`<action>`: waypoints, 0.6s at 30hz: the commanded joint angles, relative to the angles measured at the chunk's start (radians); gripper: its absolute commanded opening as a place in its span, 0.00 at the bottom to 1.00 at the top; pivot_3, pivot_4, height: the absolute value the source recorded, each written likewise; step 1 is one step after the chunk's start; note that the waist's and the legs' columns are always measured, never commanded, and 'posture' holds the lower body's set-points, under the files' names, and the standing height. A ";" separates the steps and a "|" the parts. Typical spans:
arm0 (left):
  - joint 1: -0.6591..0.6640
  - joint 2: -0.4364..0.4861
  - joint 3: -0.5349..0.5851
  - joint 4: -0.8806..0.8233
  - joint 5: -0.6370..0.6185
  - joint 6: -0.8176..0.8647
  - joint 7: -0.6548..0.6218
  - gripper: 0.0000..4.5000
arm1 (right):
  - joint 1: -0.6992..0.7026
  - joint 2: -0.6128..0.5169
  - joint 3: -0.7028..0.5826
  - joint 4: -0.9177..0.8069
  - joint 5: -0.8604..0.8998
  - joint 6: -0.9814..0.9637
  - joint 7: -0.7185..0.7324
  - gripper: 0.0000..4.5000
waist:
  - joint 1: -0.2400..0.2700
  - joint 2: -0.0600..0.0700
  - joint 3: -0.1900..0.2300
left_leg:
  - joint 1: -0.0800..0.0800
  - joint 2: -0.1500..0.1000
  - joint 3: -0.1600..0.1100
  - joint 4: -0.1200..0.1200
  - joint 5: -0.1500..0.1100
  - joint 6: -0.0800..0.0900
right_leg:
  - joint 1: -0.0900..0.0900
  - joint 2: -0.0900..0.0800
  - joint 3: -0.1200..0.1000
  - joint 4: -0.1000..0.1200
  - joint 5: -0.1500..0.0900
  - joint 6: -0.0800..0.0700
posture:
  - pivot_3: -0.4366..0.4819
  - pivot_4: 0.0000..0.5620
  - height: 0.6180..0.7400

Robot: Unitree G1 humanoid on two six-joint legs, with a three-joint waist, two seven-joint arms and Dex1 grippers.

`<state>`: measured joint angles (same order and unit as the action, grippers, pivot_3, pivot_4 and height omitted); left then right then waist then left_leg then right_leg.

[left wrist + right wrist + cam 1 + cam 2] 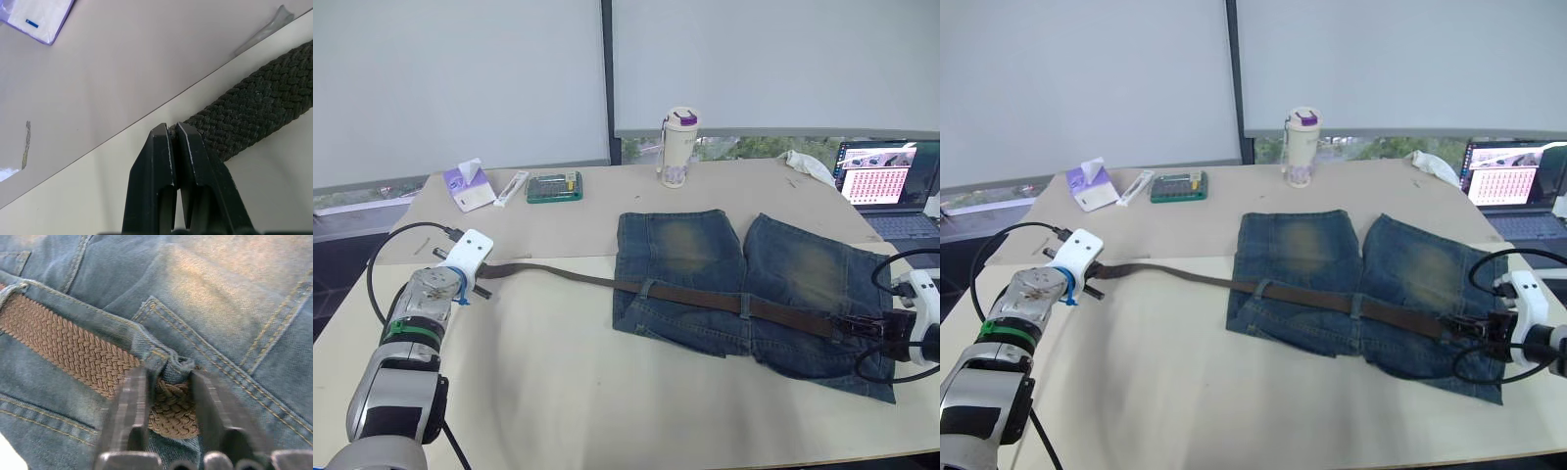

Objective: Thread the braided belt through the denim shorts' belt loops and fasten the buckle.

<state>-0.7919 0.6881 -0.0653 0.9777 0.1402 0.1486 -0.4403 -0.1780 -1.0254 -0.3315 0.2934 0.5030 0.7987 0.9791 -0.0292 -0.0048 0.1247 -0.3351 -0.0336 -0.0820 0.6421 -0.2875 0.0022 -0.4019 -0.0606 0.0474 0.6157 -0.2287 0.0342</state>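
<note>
The braided belt (724, 299) lies along the waistband of the denim shorts (754, 284), passing under at least one belt loop (648, 290), with a long tail trailing off to the left. The left gripper (174, 132) pinches that tail's tip, fingers closed. The right gripper (168, 391) straddles the belt at a loop, fingers apart. Fastening looks not yet done.

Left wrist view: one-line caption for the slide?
Left gripper pinching the free end of the braided belt just above the table.
</note>
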 commanded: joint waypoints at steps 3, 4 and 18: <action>0.023 0.011 0.009 0.000 -0.005 0.030 -0.053 0.29 | 0.013 0.006 -0.032 -0.050 0.005 -0.030 0.005 0.00 | -0.003 0.001 0.000 | 0.000 0.000 0.000 0.000 0.000 0.000 | 0.000 0.000 0.000 0.000 0.000 0.000 | 0.48 0.27 1.00; 0.011 0.004 0.017 -0.001 -0.005 0.011 -0.029 0.37 | 0.022 0.006 -0.037 -0.061 0.007 -0.029 0.004 0.00 | -0.001 0.001 0.000 | 0.000 0.000 0.000 0.000 0.000 0.000 | -0.001 0.000 0.000 0.000 0.000 0.000 | 0.48 0.27 1.00; -0.061 -0.323 -0.023 -0.269 -0.316 0.036 -0.672 0.81 | 0.065 0.037 -0.075 -0.144 -0.001 -0.029 -0.040 0.00 | 0.017 -0.003 0.001 | -0.002 -0.003 0.000 0.004 0.000 0.000 | 0.000 -0.003 -0.001 -0.001 0.001 -0.001 | 0.48 0.27 1.00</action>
<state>-0.8332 0.3813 -0.0663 0.7232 -0.1595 0.1638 -1.0503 -0.1129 -0.9909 -0.3827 0.1798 0.4941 0.7888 0.9437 -0.0117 -0.0075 0.1257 -0.3384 -0.0361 -0.0816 0.6455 -0.2875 0.0022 -0.4013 -0.0631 0.0468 0.6146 -0.2275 0.0338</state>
